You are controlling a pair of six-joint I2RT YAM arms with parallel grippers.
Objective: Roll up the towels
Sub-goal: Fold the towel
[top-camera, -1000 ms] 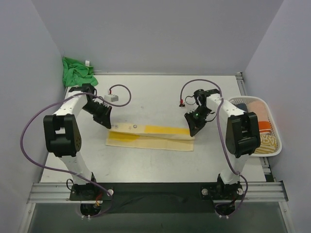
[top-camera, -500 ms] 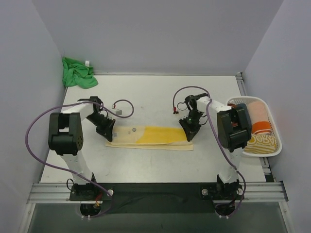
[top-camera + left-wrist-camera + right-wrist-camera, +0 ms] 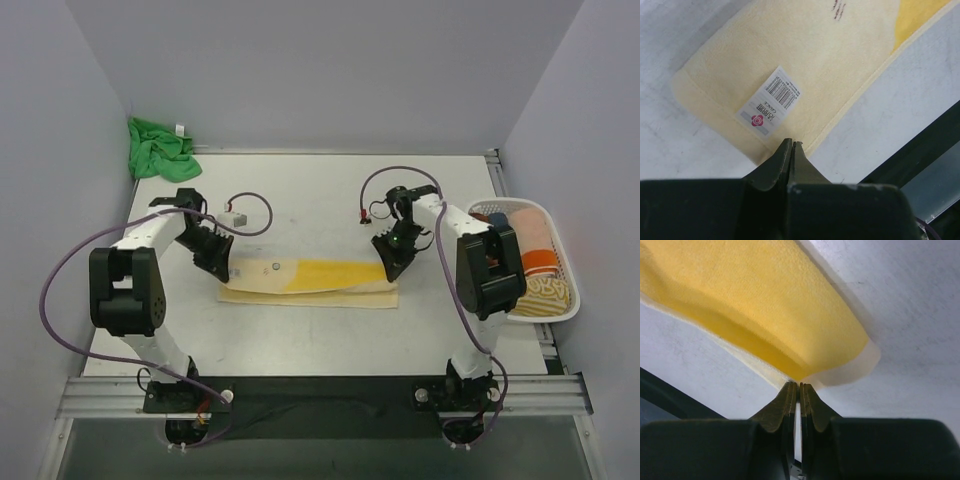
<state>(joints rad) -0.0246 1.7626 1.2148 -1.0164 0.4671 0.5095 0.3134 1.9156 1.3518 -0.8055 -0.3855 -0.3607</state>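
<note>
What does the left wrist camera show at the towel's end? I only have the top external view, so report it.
Observer: The left hand is shut, its tips right at the edge of the pale yellow towel; I cannot tell whether it pinches cloth.
Operator: Describe what lies just past those tips.
Observer: A white barcode label with a pink flower logo, lying flat on the towel.
Operator: Now check the right wrist.
Observer: The right hand is shut on the towel's corner, where a bright yellow layer overlies a paler one.
</note>
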